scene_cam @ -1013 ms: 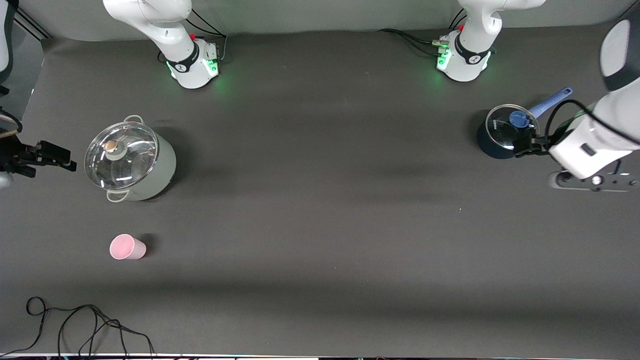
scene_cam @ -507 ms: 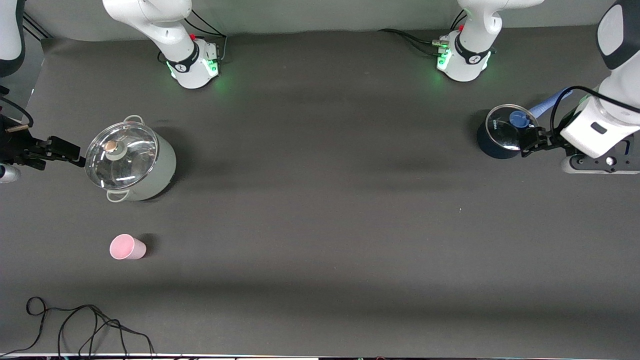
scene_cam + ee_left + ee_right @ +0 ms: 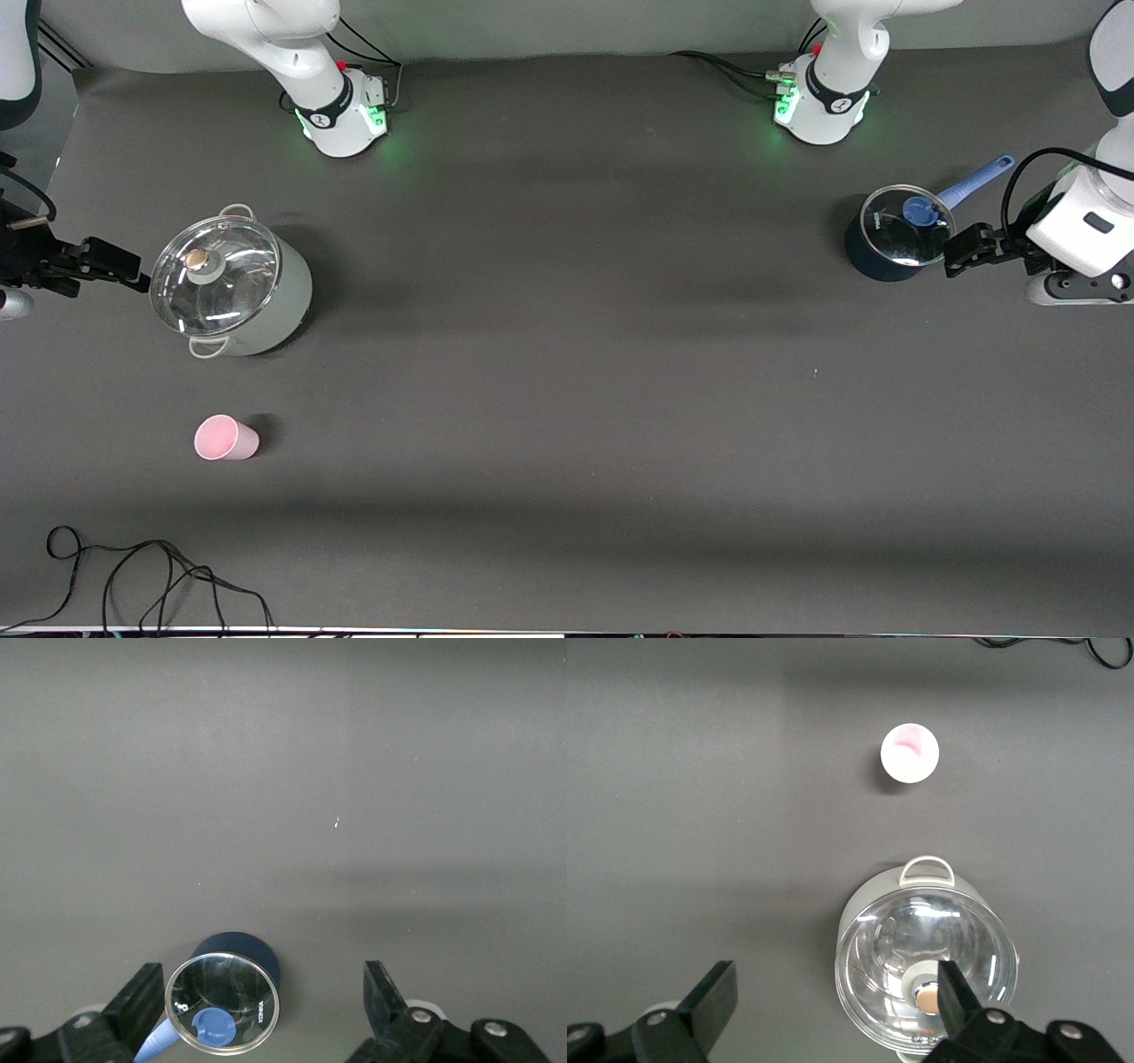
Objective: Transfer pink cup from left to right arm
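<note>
Small pink plastic cup stands upright on the dark table, free of both: right gripper, fingers apart, hangs by the glass-lidded grey steel pot, w/ cup near it; left gripper, also spread, over the lidded blue saucepan, cup well apart.

The pink cup stands upright and open-mouthed on the dark tabletop, toward the right arm's end, nearer the front camera than the lidded grey pot.
</note>
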Tool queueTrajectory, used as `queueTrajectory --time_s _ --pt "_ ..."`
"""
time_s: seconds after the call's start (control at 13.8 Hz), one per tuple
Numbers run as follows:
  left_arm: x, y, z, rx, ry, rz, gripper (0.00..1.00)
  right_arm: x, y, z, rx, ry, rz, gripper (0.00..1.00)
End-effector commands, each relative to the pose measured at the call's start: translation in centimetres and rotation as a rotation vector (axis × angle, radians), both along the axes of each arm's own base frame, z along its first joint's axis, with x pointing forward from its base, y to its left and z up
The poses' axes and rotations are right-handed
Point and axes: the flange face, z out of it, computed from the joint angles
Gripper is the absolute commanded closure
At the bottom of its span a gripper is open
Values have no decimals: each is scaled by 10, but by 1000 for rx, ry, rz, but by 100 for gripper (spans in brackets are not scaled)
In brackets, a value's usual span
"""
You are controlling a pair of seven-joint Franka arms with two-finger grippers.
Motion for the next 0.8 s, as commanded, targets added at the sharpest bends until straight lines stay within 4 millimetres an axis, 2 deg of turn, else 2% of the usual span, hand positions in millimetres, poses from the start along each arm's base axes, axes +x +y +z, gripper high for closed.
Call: queueTrajectory --time_s 0.0,0.72 --pt "6 2 -1 -7 18 -24 0 -7 3 6 -14 -6 -17 0" --pt "7 1 -4 -6 18 -27 0 -6 3 4 -16 -6 -6 0"
